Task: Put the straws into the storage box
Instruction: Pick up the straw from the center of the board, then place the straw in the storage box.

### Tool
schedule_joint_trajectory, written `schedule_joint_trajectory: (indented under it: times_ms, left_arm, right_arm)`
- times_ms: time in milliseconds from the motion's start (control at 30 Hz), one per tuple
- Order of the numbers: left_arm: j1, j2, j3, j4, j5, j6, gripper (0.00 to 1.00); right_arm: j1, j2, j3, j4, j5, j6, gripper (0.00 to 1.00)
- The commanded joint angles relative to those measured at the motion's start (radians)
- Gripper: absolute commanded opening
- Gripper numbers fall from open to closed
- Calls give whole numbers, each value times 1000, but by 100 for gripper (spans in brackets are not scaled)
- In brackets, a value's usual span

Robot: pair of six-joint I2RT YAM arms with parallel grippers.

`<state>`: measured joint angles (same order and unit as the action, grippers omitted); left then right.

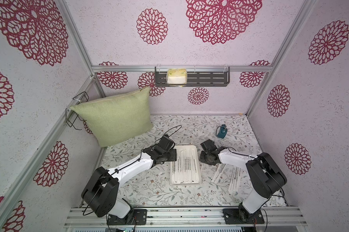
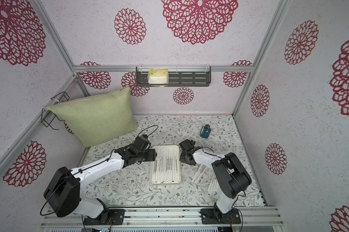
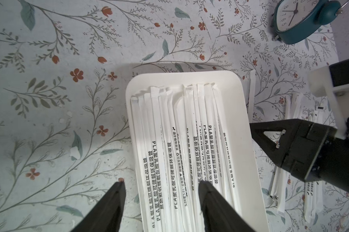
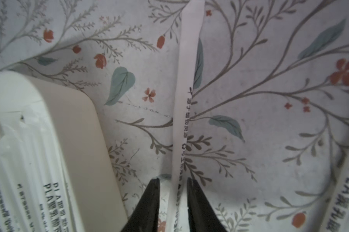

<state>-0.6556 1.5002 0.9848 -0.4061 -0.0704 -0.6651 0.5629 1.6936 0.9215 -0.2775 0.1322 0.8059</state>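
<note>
Though top views hide it, right claw (image 4: 172,180) straddles one straw (image 4: 186,70), grip unclear; left claw (image 3: 161,182) gapes over the storage box (image 3: 181,78).

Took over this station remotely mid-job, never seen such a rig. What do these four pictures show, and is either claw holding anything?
The white left arm and right arm are robots, each ending in a two-fingered gripper. Two pictures look down from overhead; two come from wrist cameras. On the flowered table are a shallow white tray holding paper-wrapped straws, loose straws beside it, a teal alarm clock and a green cushion. The left gripper hangs open at the tray's edge, empty. The right gripper straddles one loose straw without pinching it.
</note>
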Motion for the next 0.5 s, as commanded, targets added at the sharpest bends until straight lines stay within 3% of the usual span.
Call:
schedule_joint_trajectory:
  times_ms: [0, 100, 233, 367, 467]
  left_arm:
    - [14, -32, -16, 3, -34, 3, 65]
    - [72, -82, -63, 10, -4, -16, 65]
    - [153, -164, -112, -19, -13, -5, 65]
    - [225, -226, -146, -57, -19, 3, 65]
    - [270, -250, -168, -60, -3, -15, 65]
  right_arm:
    - [-1, 2, -4, 11, 28, -15, 22]
    - [-1, -24, 6, -10, 45, -39, 14]
    - [28, -84, 112, -117, 80, -89, 11]
    - [145, -60, 318, -259, 105, -132, 11]
    - [249, 3, 415, -243, 34, -93, 11]
